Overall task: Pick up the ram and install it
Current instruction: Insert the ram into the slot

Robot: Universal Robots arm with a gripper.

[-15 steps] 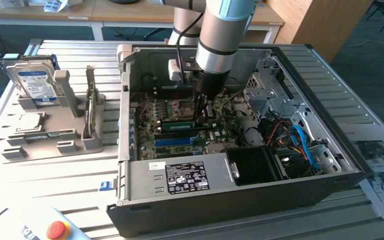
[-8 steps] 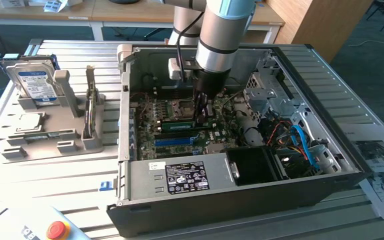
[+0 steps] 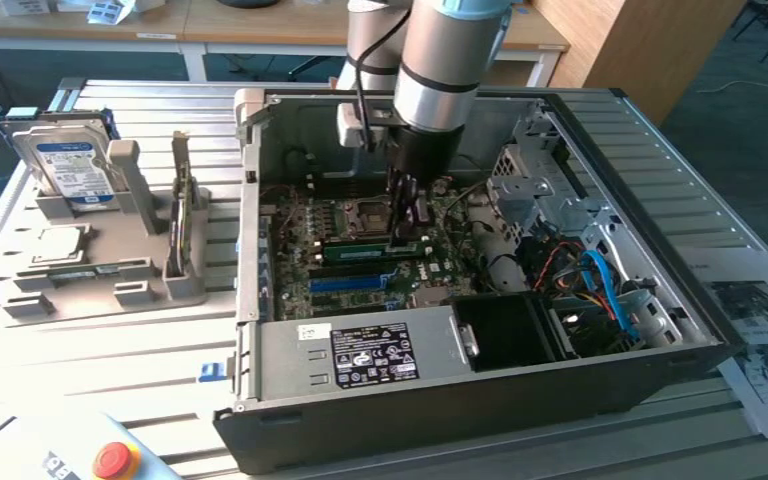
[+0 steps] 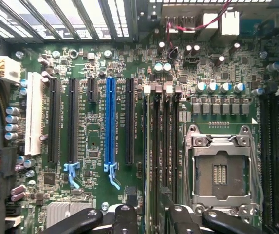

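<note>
From my station I see the arm reaching down into the open computer case, which lies on its side on the slatted metal table. The gripper is low over the motherboard, beside the CPU socket. In the wrist view its fingers are partly open and I see nothing clamped between them, so I read it as empty.

The ram stands on edge in a slot on the board, between the CPU socket and the blue expansion slot. The fingertips hang at the end of the stick towards the exterior view's right. I can't tell whether they touch it.

Close beside the case, on the exterior view's left, a grey holder carries a hard drive standing upright and a square processor chip lying flat. A thin board stands on edge in the same holder. I can't make out what it is.
</note>
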